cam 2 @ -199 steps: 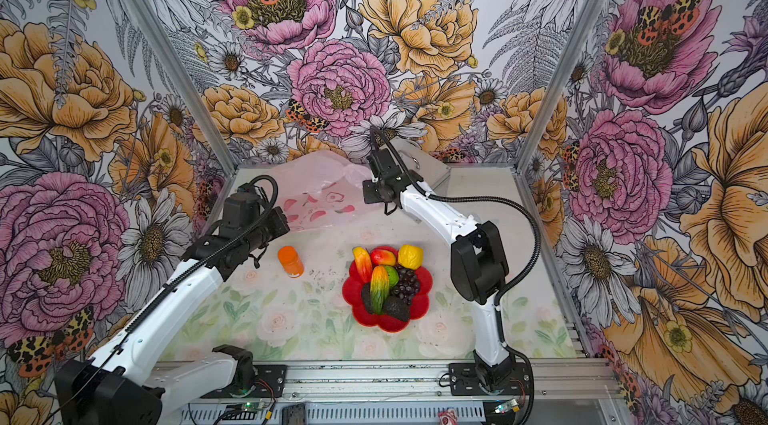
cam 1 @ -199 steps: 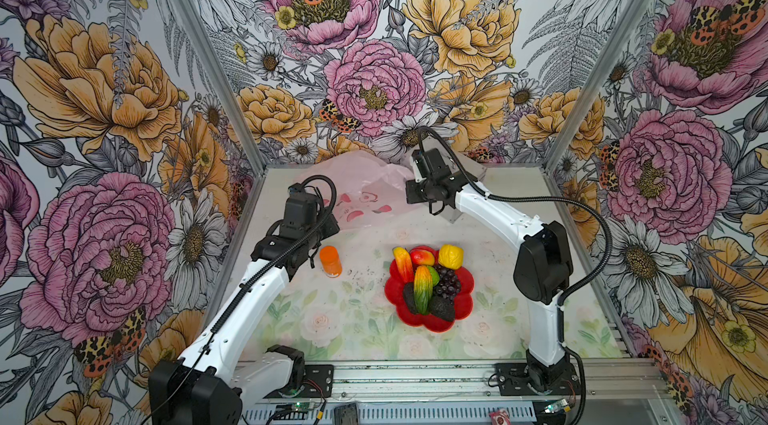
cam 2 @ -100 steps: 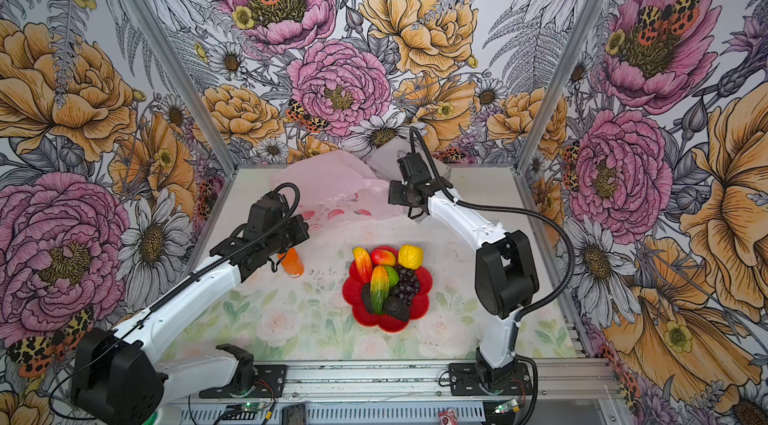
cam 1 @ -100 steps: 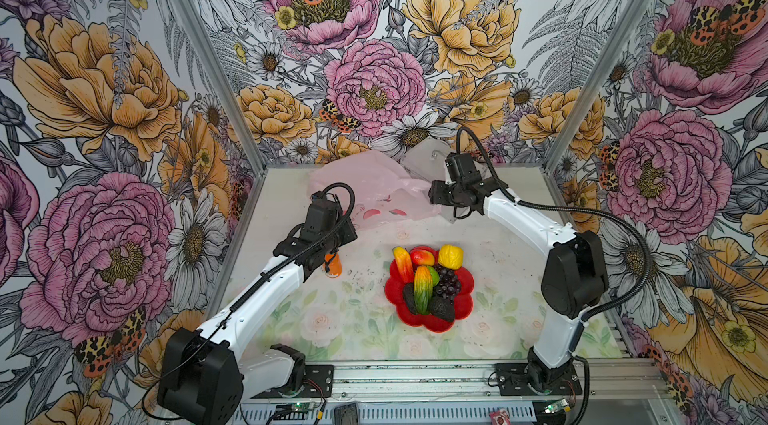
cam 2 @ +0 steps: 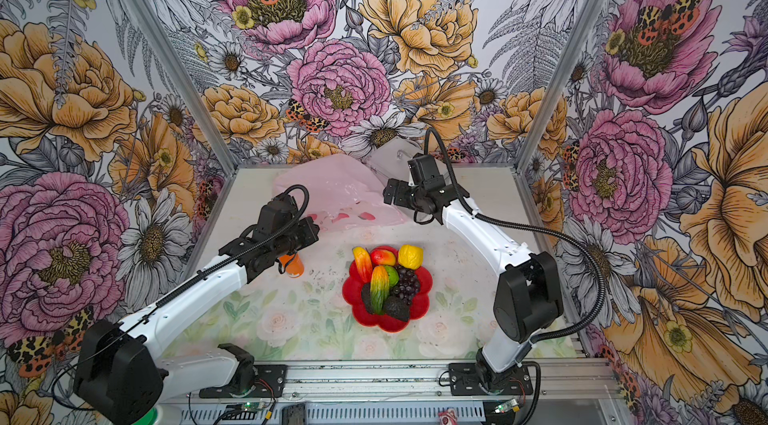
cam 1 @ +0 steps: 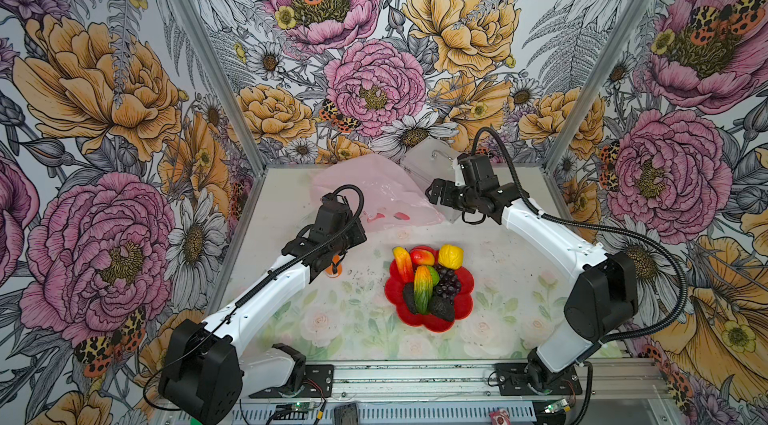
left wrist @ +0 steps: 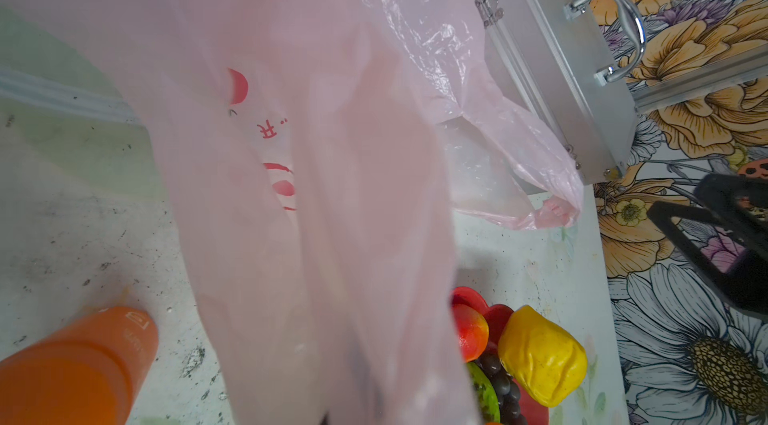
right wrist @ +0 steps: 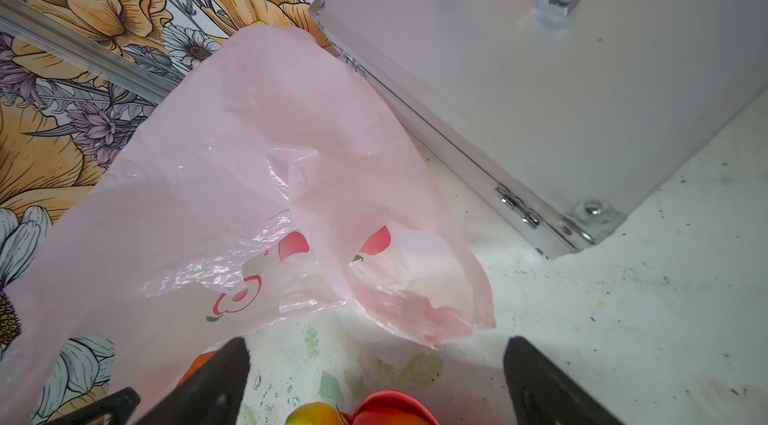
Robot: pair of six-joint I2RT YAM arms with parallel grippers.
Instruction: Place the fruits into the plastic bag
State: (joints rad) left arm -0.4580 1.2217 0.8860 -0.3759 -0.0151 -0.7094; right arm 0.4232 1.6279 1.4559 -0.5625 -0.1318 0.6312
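Bare table [cam 1: 519,277] right of the plate [cam 1: 466,301]; silver case [cam 1: 428,161] and orange bottle [cam 2: 293,264] near the plastic bag [cam 1: 374,186].

I run two arms, the left arm [cam 1: 266,298] and the right arm [cam 1: 552,236], both with white shells between bulky black joints. A ribbed black cable [cam 1: 683,298] loops along each. The right gripper [right wrist: 376,344] has black fingers [right wrist: 208,381].

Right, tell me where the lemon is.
In both top views the lemon sits at the back right of the red plate, right of the peach and just behind the grapes.
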